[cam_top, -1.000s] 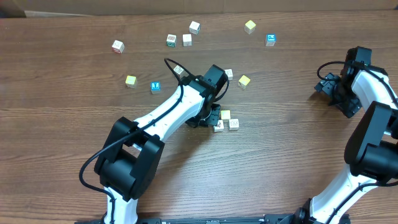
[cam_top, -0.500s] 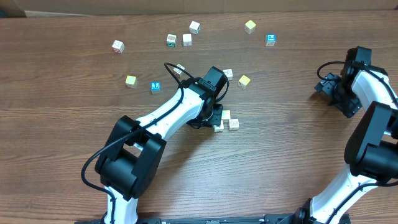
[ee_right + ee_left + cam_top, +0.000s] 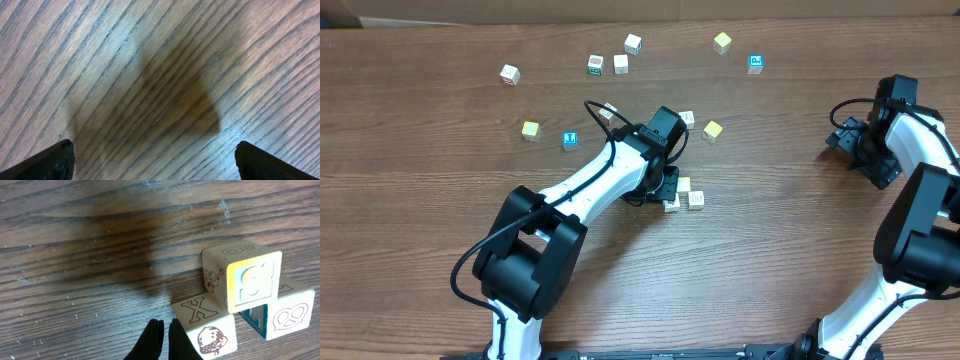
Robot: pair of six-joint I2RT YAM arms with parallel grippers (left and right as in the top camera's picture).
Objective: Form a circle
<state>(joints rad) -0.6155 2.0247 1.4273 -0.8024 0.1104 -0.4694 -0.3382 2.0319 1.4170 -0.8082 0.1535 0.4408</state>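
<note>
The circle [image 3: 684,195] is a tight cluster of small cubes near the table's middle. In the left wrist view it shows as a pale yellow cube with an S [image 3: 251,281], a white cube with an X [image 3: 204,324] and a white pretzel cube [image 3: 291,317] with a cyan side face. My left gripper [image 3: 663,187] [image 3: 163,332] is shut and empty, its right fingertip against the X cube's left side. My right gripper [image 3: 844,139] [image 3: 162,162] hovers open over bare wood at the far right, holding nothing.
Loose cubes lie scattered behind the cluster: a white one [image 3: 510,74], a yellow one [image 3: 530,129], a blue one [image 3: 570,139], three close together [image 3: 621,64], a yellow one [image 3: 722,42], a blue one [image 3: 755,64], and three nearer [image 3: 713,130].
My left arm has shifted very slightly at the cluster's left side; over the last half second it is still. The right arm and the cubes have not moved.
</note>
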